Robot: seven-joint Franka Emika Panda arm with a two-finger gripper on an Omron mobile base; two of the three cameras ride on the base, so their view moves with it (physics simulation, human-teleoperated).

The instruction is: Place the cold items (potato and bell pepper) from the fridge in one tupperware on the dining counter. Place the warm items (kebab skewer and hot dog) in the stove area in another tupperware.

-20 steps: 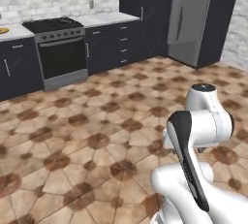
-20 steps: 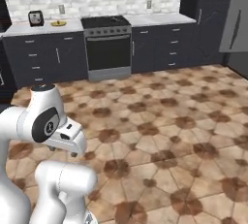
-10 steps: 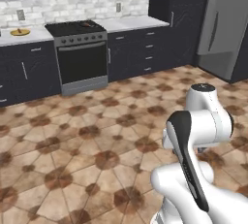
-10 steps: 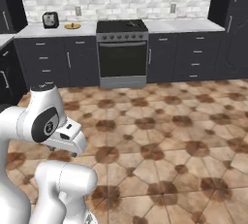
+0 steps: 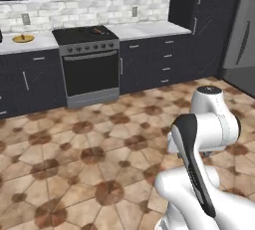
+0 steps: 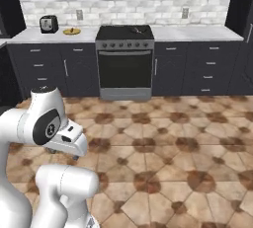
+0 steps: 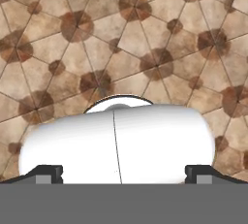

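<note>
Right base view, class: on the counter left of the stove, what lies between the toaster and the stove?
In the right base view a small yellow dish sits on the white countertop, between the toaster and the stove.

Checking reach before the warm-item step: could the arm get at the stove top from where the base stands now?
Probably not: the stove stands across a wide stretch of tiled floor, and the open gripper points down at the floor.

A pale kitchen counter [image 6: 197, 33] was seen on both sides of the black stove [image 6: 125, 59]. On its left stretch, a toaster [image 6: 48, 23] and a yellow plate [image 6: 71, 31] were set near each other.
</note>
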